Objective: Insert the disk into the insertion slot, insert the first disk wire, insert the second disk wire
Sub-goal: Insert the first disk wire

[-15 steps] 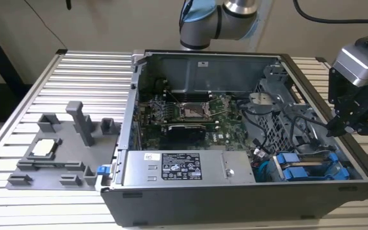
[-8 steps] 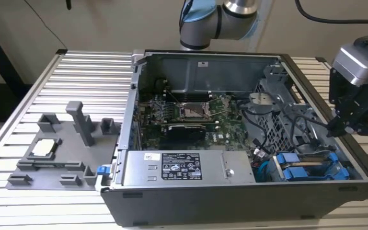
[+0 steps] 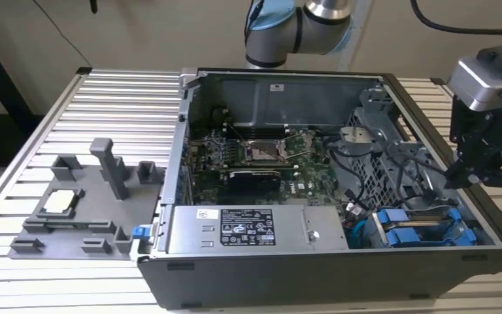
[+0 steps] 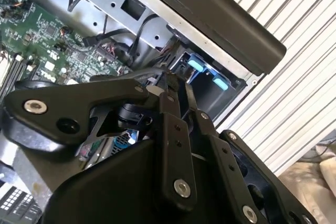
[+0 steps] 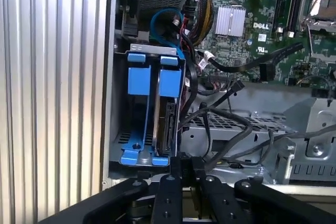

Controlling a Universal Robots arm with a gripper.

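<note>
While the end effector (image 3: 457,176) hangs at 3 o'clock in the exterior view, fingers pressed together, just above the open computer case's (image 3: 321,275) rim, the disk (image 5: 164,124) stands on edge in its blue carrier inside the insertion slot (image 5: 137,121) at the case's 4 o'clock corner. Black wires (image 5: 231,129) lie loose just beside it.

An open case (image 3: 321,278) lies on a ribbed metal surface (image 3: 120,108). Inside it, a green motherboard (image 3: 206,160) with a bare socket (image 3: 264,152) sits next to a silver labelled box (image 3: 251,229). Black cables (image 5: 231,124) trail near a finned heatsink (image 5: 229,20). On the exterior view's left of the case, a grey fixture (image 3: 63,241) carries a small white-topped chip (image 3: 62,201).
</note>
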